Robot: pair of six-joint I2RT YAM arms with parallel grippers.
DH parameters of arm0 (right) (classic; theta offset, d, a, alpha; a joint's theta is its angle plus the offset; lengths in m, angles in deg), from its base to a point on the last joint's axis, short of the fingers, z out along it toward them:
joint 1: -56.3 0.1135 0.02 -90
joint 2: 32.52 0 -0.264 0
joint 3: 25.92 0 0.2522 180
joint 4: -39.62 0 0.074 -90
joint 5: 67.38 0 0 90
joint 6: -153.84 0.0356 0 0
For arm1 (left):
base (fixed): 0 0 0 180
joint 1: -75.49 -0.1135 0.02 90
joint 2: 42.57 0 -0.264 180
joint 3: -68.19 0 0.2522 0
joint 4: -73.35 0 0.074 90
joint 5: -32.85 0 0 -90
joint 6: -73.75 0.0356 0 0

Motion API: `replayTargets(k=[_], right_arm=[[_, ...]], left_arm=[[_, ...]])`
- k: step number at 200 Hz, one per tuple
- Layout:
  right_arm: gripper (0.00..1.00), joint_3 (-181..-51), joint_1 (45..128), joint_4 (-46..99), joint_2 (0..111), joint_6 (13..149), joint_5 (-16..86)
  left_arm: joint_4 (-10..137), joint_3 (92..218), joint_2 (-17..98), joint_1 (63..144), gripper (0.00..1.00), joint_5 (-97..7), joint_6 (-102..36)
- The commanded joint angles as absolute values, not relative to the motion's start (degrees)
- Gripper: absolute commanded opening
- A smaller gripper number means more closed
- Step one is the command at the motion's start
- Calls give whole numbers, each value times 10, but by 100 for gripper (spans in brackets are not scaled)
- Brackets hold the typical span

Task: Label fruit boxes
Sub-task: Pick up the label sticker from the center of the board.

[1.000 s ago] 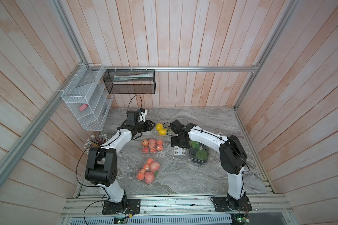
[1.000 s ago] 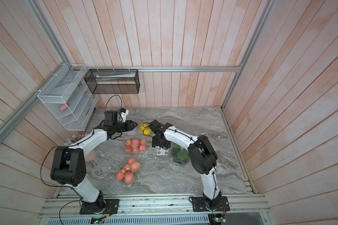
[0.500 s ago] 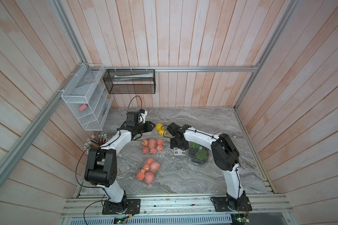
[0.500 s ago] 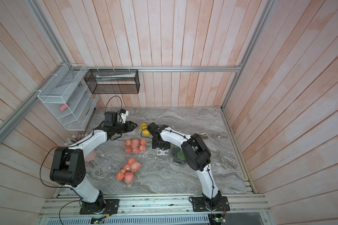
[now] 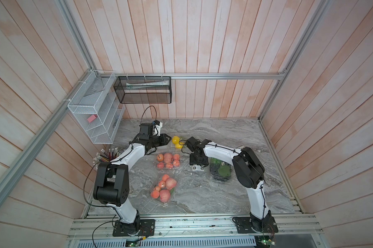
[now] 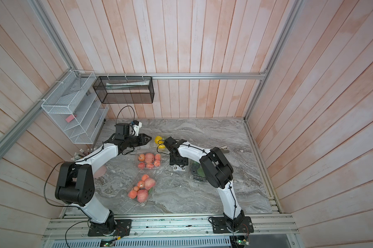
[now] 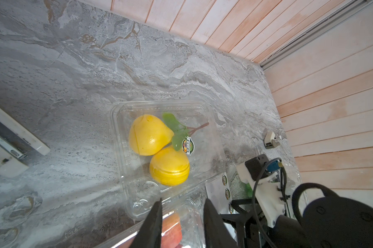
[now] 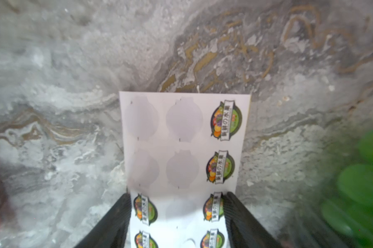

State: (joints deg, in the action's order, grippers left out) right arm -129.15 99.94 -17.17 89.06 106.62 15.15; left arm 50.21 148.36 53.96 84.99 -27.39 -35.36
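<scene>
Top views, both of them, give us the marble table (image 5: 224,133) with four clear boxes. The yellow-fruit box (image 5: 177,142) sits toward the back wall, with the rear apple box (image 5: 168,160) just in front of it. The front apple box (image 5: 164,189) lies nearer the arm bases, and the grape box (image 5: 221,171) is on the right, partly under the right arm. The left gripper (image 5: 164,138) hangs just beside the yellow-fruit box. The right gripper (image 5: 197,164) points down at the sticker sheet (image 5: 197,169), which lies between the rear apple box and the grape box. Left wrist view: we look onto the yellow-fruit box (image 7: 202,128), which holds two yellow fruits and green leaves and has one round label (image 7: 188,146) on its lid. The left gripper (image 7: 182,200) has its dark fingers (image 7: 155,221) apart over the meeting edges of this box and the rear apple box (image 7: 187,214), gripping nothing. Right wrist view: we see the sticker sheet (image 8: 181,139) flat on the table (image 8: 52,85), with blank round patches and some printed labels. The right gripper (image 8: 177,196) stands with jaws parted, one finger (image 8: 116,219) at each side of the sheet. We cannot tell whether they touch the paper. The grape box (image 8: 364,182) shows as a green blur at the edge.
</scene>
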Motion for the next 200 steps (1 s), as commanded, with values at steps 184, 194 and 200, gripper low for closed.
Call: replayTargets(k=[184,194,200], right_arm=[[26,-942,984,184,629,1047,257],[25,-925,984,197,607,1040,258],[26,-915,984,208,593,1033,262]], left_arm=[[699,1379,495,877,34,-141,-371],[740,1364,490,884,35,-109,-365],[764,1355,488,889,36,-86,-359]])
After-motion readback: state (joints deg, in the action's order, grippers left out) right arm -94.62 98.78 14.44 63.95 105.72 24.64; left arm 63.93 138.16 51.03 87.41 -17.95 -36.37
